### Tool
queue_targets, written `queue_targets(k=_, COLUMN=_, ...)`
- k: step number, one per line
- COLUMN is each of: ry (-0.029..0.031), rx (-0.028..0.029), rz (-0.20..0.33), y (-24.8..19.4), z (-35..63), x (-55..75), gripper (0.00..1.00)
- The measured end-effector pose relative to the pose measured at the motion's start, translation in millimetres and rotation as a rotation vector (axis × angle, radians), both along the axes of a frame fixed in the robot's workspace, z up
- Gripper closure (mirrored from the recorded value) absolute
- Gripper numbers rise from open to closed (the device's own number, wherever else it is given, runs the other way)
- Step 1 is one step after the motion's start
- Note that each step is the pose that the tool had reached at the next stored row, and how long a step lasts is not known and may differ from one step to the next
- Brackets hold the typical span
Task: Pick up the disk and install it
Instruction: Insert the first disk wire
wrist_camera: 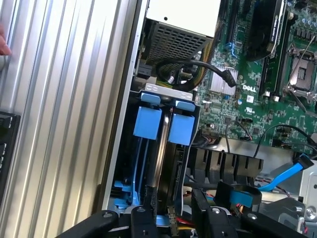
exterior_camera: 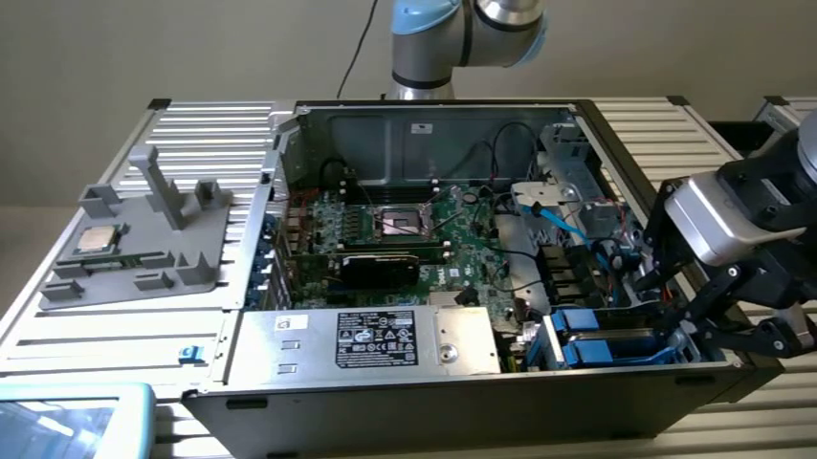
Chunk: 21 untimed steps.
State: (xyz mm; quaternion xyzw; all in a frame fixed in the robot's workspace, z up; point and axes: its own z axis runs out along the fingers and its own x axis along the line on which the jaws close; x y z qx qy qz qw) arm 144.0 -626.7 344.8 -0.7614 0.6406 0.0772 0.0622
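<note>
Disk [wrist_camera: 179, 130] is standing on edge in the drive bay [exterior_camera: 552, 339], at the corner of the open PC case [exterior_camera: 447, 406] toward the exterior view's right. Its blue carrier tab shows at the end toward the power supply [exterior_camera: 383, 339]. A second blue carrier [wrist_camera: 147, 121] sits just beside it, on the side nearer the case wall.

My gripper [wrist_camera: 174, 223] hangs over the bay's other end, lined up with the disk. Grip state: can't tell from either view whether I'm clamped on the disk or clear of it, because my own hardware hides the contact area. The disk looks seated in its slot, I think, though its lower part is hidden.

Motherboard [exterior_camera: 422, 239] lies on the far side of the bay, and a blue cable [wrist_camera: 290, 173] runs near it. Well apart, on the ribbed table [exterior_camera: 128, 330] at the exterior view's left, a grey fixture [exterior_camera: 153, 239] carries a small square chip [exterior_camera: 99, 239].
</note>
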Motion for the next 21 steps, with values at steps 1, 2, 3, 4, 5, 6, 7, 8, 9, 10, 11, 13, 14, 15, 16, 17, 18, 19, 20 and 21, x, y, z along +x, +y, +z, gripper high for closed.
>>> queue_targets(k=1, ry=0.0002, rx=0.0, rz=0.0, y=0.0, z=-0.6, x=0.0, gripper=0.59)
queue_targets(k=2, ry=0.0003, rx=-0.0001, rz=0.001, y=0.0, z=-1.0, x=0.0, gripper=0.59)
queue_targets(k=3, ry=0.0004, rx=0.0, rz=0.001, y=0.0, z=-1.5, x=0.0, gripper=0.59)
queue_targets(k=4, ry=0.0004, rx=0.0, rz=0.001, y=0.0, z=-2.0, x=0.0, gripper=0.59)
queue_targets(k=5, ry=0.0004, rx=0.0, rz=0.002, y=0.0, z=-2.6, x=0.0, gripper=0.59)
queue_targets(k=6, ry=0.0004, rx=0.0001, rz=0.002, y=0.0, z=-3.3, x=0.0, gripper=0.59)
queue_targets(k=7, ry=0.0004, rx=0.0001, rz=0.002, y=0.0, z=-3.8, x=0.1, gripper=0.59)
queue_targets(k=8, ry=0.0004, rx=0.0001, rz=0.003, y=0.0, z=-4.3, x=0.0, gripper=0.59)
queue_targets(k=9, ry=0.0004, rx=0.0, rz=0.003, y=0.1, z=-4.7, x=0.0, gripper=0.59)
queue_targets(k=10, ry=0.0005, rx=0.0002, rz=0.003, y=0.3, z=-5.0, x=0.0, gripper=0.59)
queue_targets(k=11, ry=0.0004, rx=0.0001, rz=0.004, y=0.7, z=-5.3, x=0.0, gripper=0.59)
queue_targets(k=13, ry=0.0004, rx=0.0001, rz=0.004, y=2.3, z=-5.9, x=0.1, gripper=0.59)
queue_targets(k=14, ry=0.0004, rx=0.0001, rz=0.004, y=2.9, z=-6.3, x=0.0, gripper=0.59)
queue_targets(k=15, ry=0.0004, rx=0.0002, rz=0.004, y=3.0, z=-6.5, x=0.1, gripper=0.59)
queue_targets(k=16, ry=0.0004, rx=0.0002, rz=0.005, y=3.0, z=-6.8, x=0.1, gripper=0.59)
queue_targets(k=17, ry=0.0004, rx=0.0004, rz=0.005, y=3.0, z=-7.1, x=0.0, gripper=0.59)
queue_targets(k=18, ry=0.0004, rx=0.0009, rz=0.005, y=3.1, z=-7.6, x=0.1, gripper=0.59)
queue_targets(k=19, ry=0.0004, rx=0.0014, rz=0.005, y=3.1, z=-8.1, x=0.0, gripper=0.59)
queue_targets(k=20, ry=0.0004, rx=0.0017, rz=0.006, y=3.1, z=-8.6, x=0.0, gripper=0.59)
queue_targets(k=21, ry=0.0004, rx=0.0022, rz=0.006, y=3.0, z=-9.1, x=0.0, gripper=0.59)
